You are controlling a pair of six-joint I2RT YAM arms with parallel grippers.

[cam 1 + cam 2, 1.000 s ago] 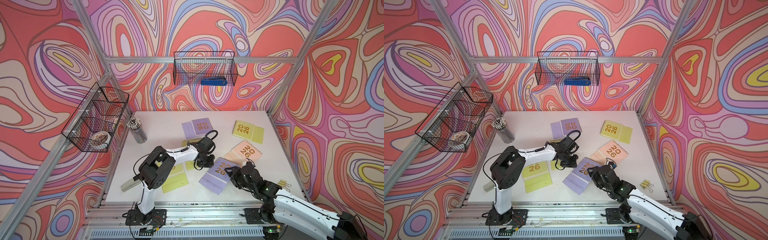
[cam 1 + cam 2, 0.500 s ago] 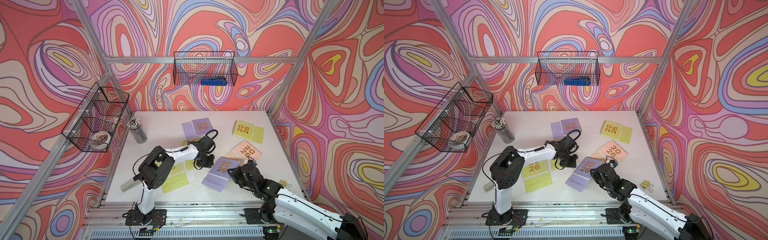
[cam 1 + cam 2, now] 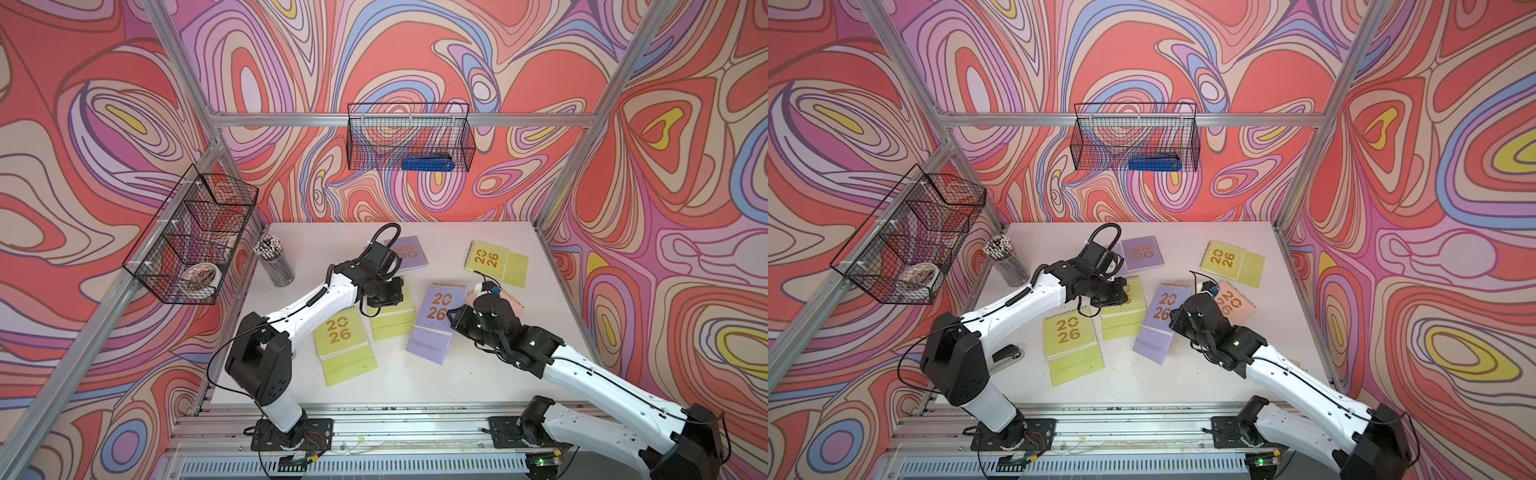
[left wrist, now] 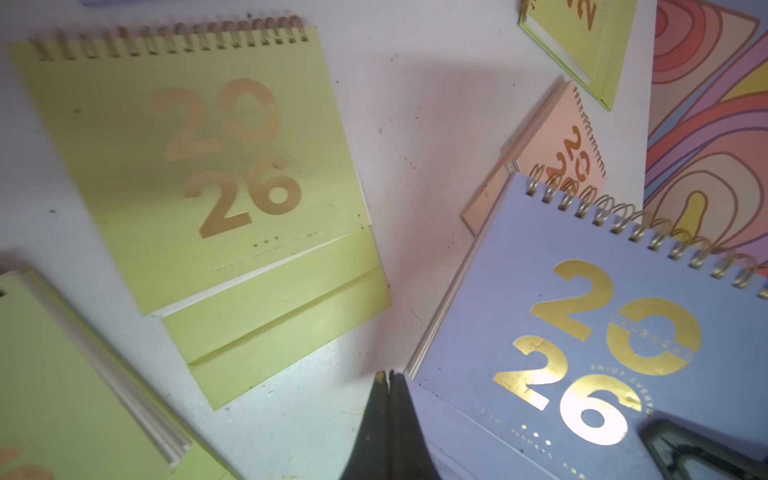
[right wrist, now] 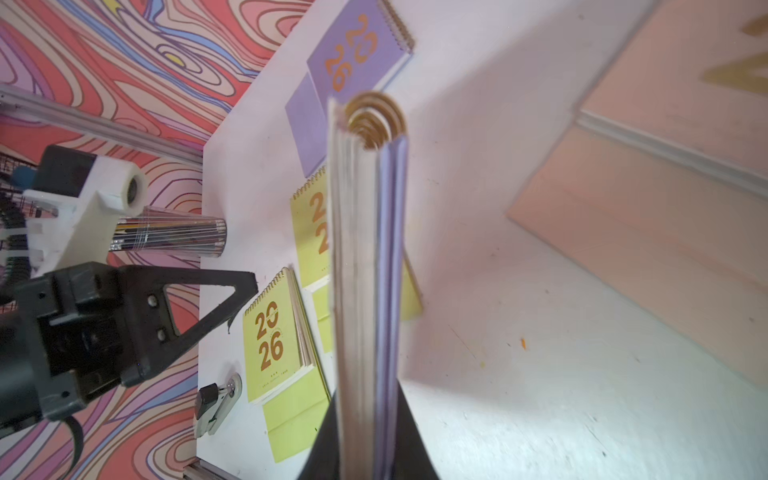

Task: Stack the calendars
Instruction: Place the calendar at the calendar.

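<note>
Right gripper clamps 1 lilac calendar by its side edge, just beside the peach calendar; left gripper (jaws pinched together, empty) hangs farther from it.

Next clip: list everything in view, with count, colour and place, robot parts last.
Yellow-green calendars: 3, flat on the table; front left, middle, far right.
Lilac calendars: 2; one flat at the back, one in the middle, gripped.
Peach calendar: 1, flat, right of middle.
Pencil cup: 1, clear, back left.
Wire baskets: 2, black; back wall, left wall.
Stapler: 1, blue, in the back basket.
Round item: 1, patterned, in the left basket; unclear what.
Punch or stapler: 1, grey, front left table edge.
Table: 1, white.
Left tool: black, shut, empty, well above the table.
Right tool: black, shut on a lilac calendar.
</note>
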